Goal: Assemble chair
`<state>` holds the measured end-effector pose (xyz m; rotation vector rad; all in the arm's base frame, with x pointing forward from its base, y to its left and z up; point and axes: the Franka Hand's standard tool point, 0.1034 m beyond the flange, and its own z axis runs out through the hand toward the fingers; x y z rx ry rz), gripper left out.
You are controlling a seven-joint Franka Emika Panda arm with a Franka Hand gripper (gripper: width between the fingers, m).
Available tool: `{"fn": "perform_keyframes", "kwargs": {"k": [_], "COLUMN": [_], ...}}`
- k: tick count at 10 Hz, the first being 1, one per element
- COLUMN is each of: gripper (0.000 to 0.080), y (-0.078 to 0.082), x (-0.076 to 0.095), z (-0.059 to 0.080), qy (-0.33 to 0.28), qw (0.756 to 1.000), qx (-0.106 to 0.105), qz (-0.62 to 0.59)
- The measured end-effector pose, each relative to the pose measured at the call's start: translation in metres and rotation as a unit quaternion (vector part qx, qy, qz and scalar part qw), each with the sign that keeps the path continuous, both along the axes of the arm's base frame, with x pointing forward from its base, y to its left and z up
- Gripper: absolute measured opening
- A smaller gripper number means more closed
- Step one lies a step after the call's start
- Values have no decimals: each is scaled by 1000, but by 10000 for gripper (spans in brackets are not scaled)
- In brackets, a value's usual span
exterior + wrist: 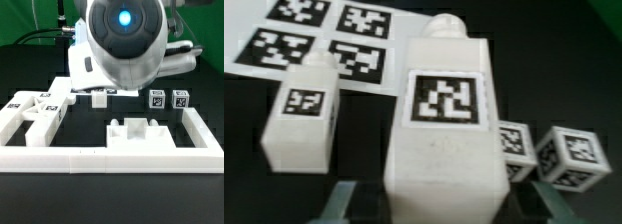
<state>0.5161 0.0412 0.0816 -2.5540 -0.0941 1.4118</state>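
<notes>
The black table (30,75) is fenced by a long white L-shaped border rail (100,158), which runs along the near edge and up the exterior view's right side. Bare black surface lies open between the rail and the parts, and again behind them.

The white robot arm (122,45) hangs over the middle of the far side. Its rounded head points down and hides what is beneath it.

A cluster of flat white plastic slab pieces (35,112) lies at the exterior view's left, just inside the rail. A notched white plastic block (140,132) sits near the centre, close to the rail.

In the wrist view, a tall square white plastic post (446,110) with a tag stands directly between the fingers (342,203) of the gripper (438,200). The jaws flank its sides, and the pads grip it.

A similar white plastic post (304,125) lies just beside it, apart. The flat white marker board (322,35) lies behind both.

Two small white tagged cubes (157,98) (180,98) stand side by side, clear of the gripper.
</notes>
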Motion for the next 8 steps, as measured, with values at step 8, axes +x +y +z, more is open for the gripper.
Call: {"fn": "perform_keyframes", "kwargs": {"k": [8], "gripper": [281], "y": [-5], "x": [36], "z": [24], "qy": [-61], "qw": [998], "qx": [8], "qz": [1]}}
